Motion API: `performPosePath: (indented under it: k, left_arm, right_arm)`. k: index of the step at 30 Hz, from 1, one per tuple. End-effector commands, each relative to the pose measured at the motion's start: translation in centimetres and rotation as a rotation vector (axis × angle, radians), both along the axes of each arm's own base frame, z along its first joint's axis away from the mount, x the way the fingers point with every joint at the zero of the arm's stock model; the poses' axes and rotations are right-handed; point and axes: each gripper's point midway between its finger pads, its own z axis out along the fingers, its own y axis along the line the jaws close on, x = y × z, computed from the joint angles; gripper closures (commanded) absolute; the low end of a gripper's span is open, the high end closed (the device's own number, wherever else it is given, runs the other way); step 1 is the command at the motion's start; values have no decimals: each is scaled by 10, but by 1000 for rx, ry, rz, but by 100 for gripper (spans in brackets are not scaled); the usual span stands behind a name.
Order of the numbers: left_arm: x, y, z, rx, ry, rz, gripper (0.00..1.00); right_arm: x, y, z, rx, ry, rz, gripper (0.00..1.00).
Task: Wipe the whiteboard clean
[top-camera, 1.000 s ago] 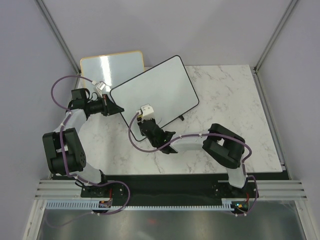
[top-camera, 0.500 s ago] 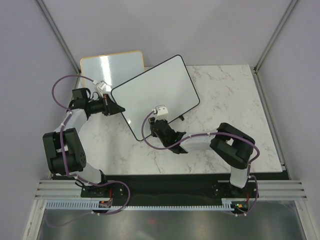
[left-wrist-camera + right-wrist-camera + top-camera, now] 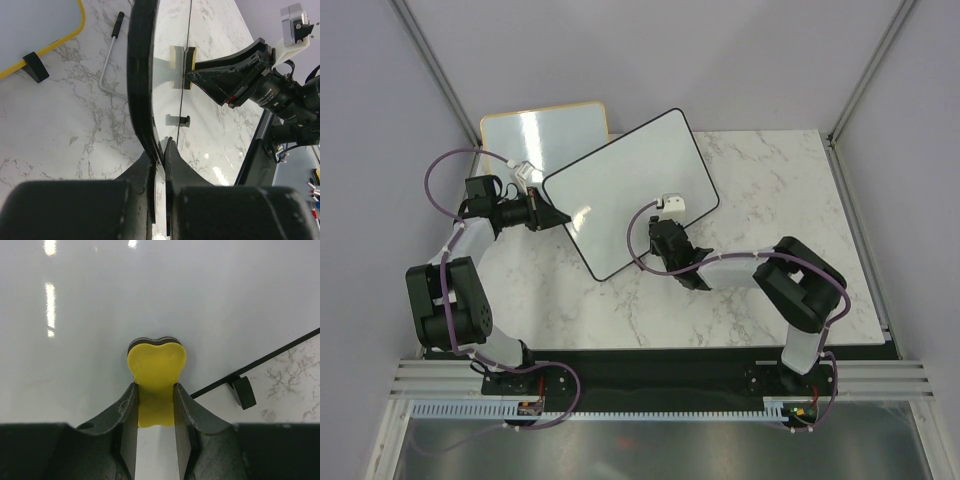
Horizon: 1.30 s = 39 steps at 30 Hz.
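Note:
The whiteboard [image 3: 630, 180] is held askew, tilted up from the marble table, black-framed, its white face free of marks. My left gripper [image 3: 562, 217] is shut on the board's left edge; in the left wrist view its fingers [image 3: 161, 150] pinch the dark frame [image 3: 141, 75]. My right gripper [image 3: 666, 226] hangs over the board's near right part, shut on a yellow eraser [image 3: 156, 372]. The eraser's dark pad rests flat against the white surface [image 3: 150, 290]. The left wrist view also shows the eraser [image 3: 181, 67] touching the board, with the right gripper's fingers [image 3: 225, 75] behind it.
A smaller orange-framed whiteboard [image 3: 542, 125] lies at the back left, partly under the big board. A bent metal rod with a black handle [image 3: 107, 65] lies on the marble beside it. One black foot [image 3: 243, 391] sticks out below the board's near edge.
My right gripper has slid the eraser to the right across the board, from its near left part to its near right part. The left arm has kept its hold.

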Motion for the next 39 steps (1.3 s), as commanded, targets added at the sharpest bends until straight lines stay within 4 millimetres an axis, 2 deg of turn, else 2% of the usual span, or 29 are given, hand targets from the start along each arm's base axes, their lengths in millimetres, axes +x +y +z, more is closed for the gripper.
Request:
performPosePath:
  k: [1,2,4,5,7,9,10,11,12,13,15,16,18,19,22,23,24,25,26,27,28,32,35,36,38,39]
  left_arm:
    - [23,11,17,163,-278,-25,98]
    - [23,10,16,159,-274,-30,98]
    - [23,11,16,158,-272,-27,98]
    - [24,11,16,157,-272,-28,98]
    - [24,10,15,155,-266,-28,98]
    - [24,11,15,156,-268,-27,98]
    - [23,10,15,156,-267,-29,98]
    - [23,10,16,154,-268,-29,98]
    - [23,10,16,155,-269,-29,98]
    - [23,10,15,156,-269,-30,98]
    - [22,9,15,154,-268,-31,98]
    - [22,9,15,155,-265,-31,98]
    - [22,8,15,155,-268,-33,98]
    - [22,8,15,155,-268,-33,98]
    - [21,7,16,155,-271,-36,98]
    - [21,7,16,153,-269,-36,98]
    - [21,7,15,152,-267,-36,98]
    - [21,7,15,152,-267,-36,98]
    - [21,7,15,153,-269,-37,98]
    - [21,7,15,153,-269,-37,98]
    - [21,7,15,153,-266,-35,98]
    - [22,7,15,153,-267,-36,98]
    - [22,7,16,149,-264,-34,98]
    - [22,7,17,149,-267,-37,98]
    - [23,7,17,151,-270,-36,98]
    - [22,7,18,150,-268,-34,98]
  right_arm:
    - [12,-31,-24,-124,35,-65,100]
    - [11,-25,-24,-138,29,-43,100]
    - [2,9,-14,-189,-16,61,100]
    - [-2,22,-16,-205,-24,106,100]
    - [-22,64,-10,-209,-54,247,100]
    - [-40,97,-10,-183,-68,352,100]
    - [-43,113,-2,-164,-86,388,100]
    - [-47,121,-5,-176,-81,408,100]
    - [-45,127,-1,-174,-85,411,100]
    - [-38,137,13,-159,-111,413,100]
    - [-30,143,31,-154,-153,408,100]
    - [-24,152,49,-147,-188,411,100]
    - [-16,162,65,-140,-212,427,100]
    - [-9,172,81,-120,-239,435,100]
    - [4,192,95,-133,-245,471,100]
    - [12,193,98,-156,-252,471,100]
    - [19,203,120,-128,-282,477,100]
    - [25,203,109,-152,-254,477,100]
    - [34,201,112,-146,-252,463,100]
    - [41,207,129,-114,-271,461,100]
    - [46,206,123,-126,-255,459,100]
    - [53,209,131,-130,-256,466,100]
    - [47,206,117,-138,-218,487,100]
    - [40,199,94,-170,-180,496,100]
    - [29,190,84,-145,-145,475,100]
    - [17,178,65,-158,-114,474,100]
